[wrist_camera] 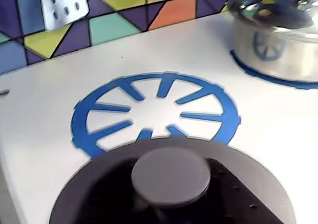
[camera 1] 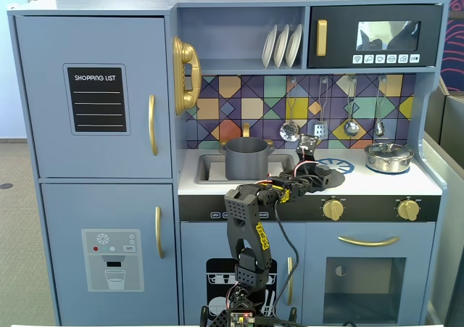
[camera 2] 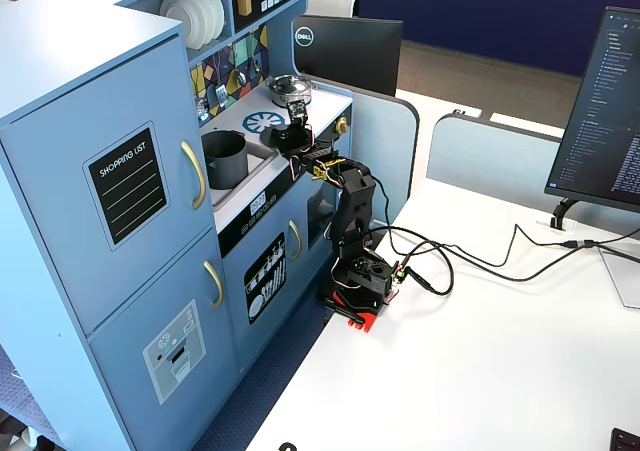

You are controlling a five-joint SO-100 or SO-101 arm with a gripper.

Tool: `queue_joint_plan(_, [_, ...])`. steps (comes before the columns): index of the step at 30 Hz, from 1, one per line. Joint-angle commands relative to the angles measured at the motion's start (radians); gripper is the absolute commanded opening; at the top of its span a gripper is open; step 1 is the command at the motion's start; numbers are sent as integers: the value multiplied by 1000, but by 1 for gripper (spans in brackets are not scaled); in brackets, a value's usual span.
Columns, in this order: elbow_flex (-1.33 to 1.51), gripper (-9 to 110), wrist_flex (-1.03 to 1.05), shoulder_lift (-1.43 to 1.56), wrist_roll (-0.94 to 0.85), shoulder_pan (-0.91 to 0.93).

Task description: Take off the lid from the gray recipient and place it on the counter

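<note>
The lid [wrist_camera: 170, 177] looks like matt dark gray plastic, smooth, with no shine on its knob. The gray recipient [camera 1: 247, 159] has the same dull, even finish in a fixed view. The counter [wrist_camera: 74, 80] is smooth white with a faint satin sheen, and the blue burner print [wrist_camera: 155, 110] lies flat on it like paint or a sticker. The silver pot [wrist_camera: 276, 45] is glossy, mirror-like metal that reflects the print. The hanging utensils [camera 1: 290, 130] look like polished metal.
</note>
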Motion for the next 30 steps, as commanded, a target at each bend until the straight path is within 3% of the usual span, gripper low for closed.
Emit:
queue_joint_plan(1, [-8,24,-46,26,5,21])
queue_joint_plan(12, [-31,26,-20,83,-18,38])
queue_joint_plan(15, [-61,25,78,184,-17,17])
queue_joint_plan(17, [-94,23,225,308,-9,-5])
queue_joint_plan(25, [-190,10,1255,942,40,-236])
queue_joint_plan(27, [-147,4,1413,1049,-15,-325])
queue_joint_plan(30, [-2,0,1577,1178,-259,-396])
